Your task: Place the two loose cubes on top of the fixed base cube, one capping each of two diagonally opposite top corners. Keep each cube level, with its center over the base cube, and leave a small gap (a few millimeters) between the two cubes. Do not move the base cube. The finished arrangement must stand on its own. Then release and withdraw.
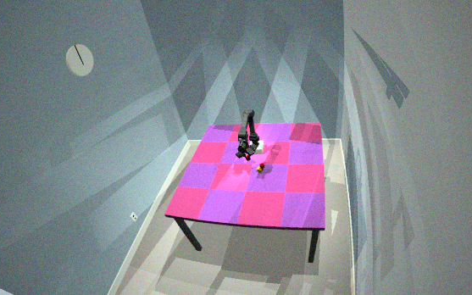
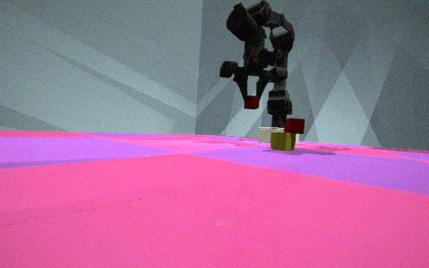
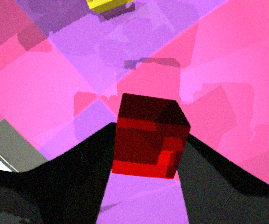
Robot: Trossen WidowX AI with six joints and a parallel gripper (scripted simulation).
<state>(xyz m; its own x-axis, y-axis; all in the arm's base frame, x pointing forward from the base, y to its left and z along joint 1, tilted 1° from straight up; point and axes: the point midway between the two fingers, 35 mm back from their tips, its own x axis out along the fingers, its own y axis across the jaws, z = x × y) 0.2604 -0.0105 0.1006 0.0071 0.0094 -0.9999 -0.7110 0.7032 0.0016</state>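
The hand holds one red cube up high. Carry it flat over the yellow cube, to the corner across from the other red cube (seemingly on top), leaving a tiny gap.

The black arm arches down from above, its pincer pointing at the surface. The fingertips are closed on a red cube, which hangs in the air, well above the surface. To its right in the view, a yellow cube sits on the surface. A second red cube rests on top of it, over the right part and jutting past its side. Behind them stands a low white block, partly hidden. The surface has pink and purple squares, and grey-blue walls with pale streaks of light rise behind.
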